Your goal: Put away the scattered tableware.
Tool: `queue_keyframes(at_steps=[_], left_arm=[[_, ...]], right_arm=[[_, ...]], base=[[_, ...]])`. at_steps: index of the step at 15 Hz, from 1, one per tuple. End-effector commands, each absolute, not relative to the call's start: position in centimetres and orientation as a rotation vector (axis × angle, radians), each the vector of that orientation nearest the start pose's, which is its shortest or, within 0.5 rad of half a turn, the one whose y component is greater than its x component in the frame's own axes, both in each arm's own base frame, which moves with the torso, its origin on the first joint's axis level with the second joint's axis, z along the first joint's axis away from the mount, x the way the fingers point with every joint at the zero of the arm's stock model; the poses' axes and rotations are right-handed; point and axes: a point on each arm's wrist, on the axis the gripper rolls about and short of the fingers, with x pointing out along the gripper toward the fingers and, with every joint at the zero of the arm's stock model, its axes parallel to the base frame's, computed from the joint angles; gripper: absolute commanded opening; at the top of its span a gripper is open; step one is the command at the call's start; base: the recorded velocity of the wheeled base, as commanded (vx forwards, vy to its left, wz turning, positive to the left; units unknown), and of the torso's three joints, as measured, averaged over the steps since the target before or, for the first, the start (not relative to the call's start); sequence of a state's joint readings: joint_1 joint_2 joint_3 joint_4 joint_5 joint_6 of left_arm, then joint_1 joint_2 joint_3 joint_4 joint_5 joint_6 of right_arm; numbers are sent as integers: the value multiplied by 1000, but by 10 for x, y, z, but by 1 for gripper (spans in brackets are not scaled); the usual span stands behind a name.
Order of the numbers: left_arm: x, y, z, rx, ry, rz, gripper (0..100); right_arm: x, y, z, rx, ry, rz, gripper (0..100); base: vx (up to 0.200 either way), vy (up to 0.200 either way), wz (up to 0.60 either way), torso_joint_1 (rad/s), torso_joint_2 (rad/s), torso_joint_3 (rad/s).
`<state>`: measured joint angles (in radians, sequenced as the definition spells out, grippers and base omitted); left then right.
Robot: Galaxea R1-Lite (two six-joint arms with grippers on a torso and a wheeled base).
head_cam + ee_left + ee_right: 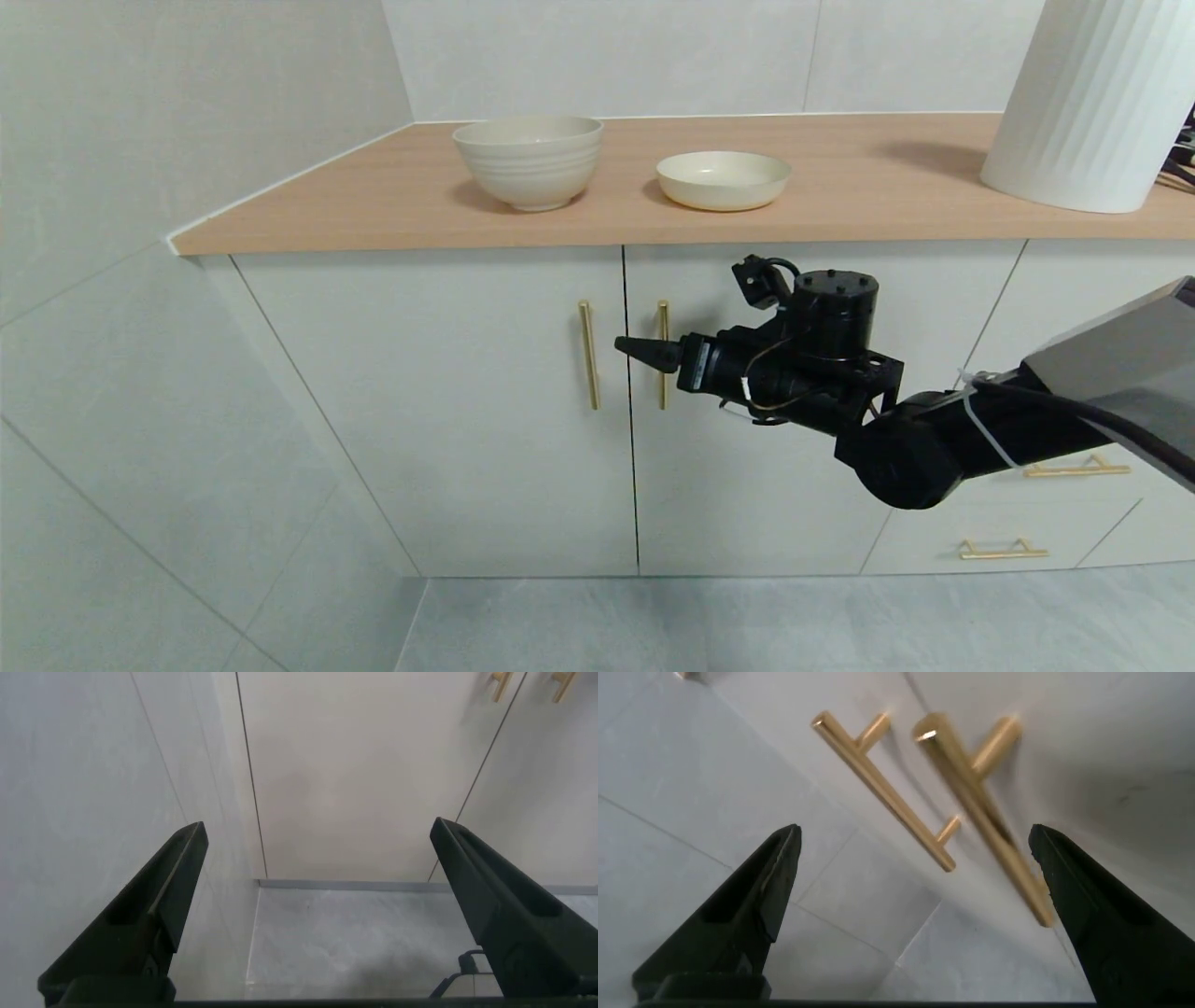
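Right gripper (642, 352) is closest to cam, below the counter (373, 210) front edge. Arm is roughly horizontal, with the tips pointing toward the robot's left at the cabinet. Jaws are wide and hold nothing; in the right wrist view (913, 833) both door handles sit between them. In the head view the tip overlaps the right door handle (663, 322) at about mid-height; contact: can't tell. Left gripper (318, 826) also has wide jaws and holds nothing. It faces the lower part of the left cabinet door (355, 775) and the floor (355, 933).

Counts:
- 2 bowls
- 2 doors: left cabinet door plus right cabinet door (747, 504)
- 2 gold door handles, long axis vertical, with the left door handle (587, 355) and the right door handle on either side of the door seam
- 2 gold drawer handles (1001, 551), long axis horizontal, toward the robot's right
- 1 white ribbed cylinder (1092, 103) at the counter's right end

Deep bowl (528, 161) sits toward the counter's left end, nearer the front edge than the back edge. Shallow bowl (723, 179) is beside it on the robot's right, not touching. Both are upright with openings up; they're round, so no long axis. Both grippers are well apart from the bowls.
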<state>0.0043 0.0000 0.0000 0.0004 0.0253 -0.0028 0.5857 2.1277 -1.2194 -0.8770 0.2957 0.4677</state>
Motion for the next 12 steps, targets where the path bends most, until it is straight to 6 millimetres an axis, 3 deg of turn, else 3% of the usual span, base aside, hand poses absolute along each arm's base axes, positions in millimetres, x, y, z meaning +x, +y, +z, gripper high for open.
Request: queue_keyframes(at_steps=[1, 12], left_arm=[[-23, 0, 75, -3, 3, 31, 100], [-23, 0, 76, -3, 1, 31, 100]], right_arm=[[351, 245, 159, 432, 240, 857, 100], [346, 261, 156, 482, 270, 889, 100]], base=[[0, 0, 0, 0, 0, 0], [0, 0, 0, 0, 0, 0]])
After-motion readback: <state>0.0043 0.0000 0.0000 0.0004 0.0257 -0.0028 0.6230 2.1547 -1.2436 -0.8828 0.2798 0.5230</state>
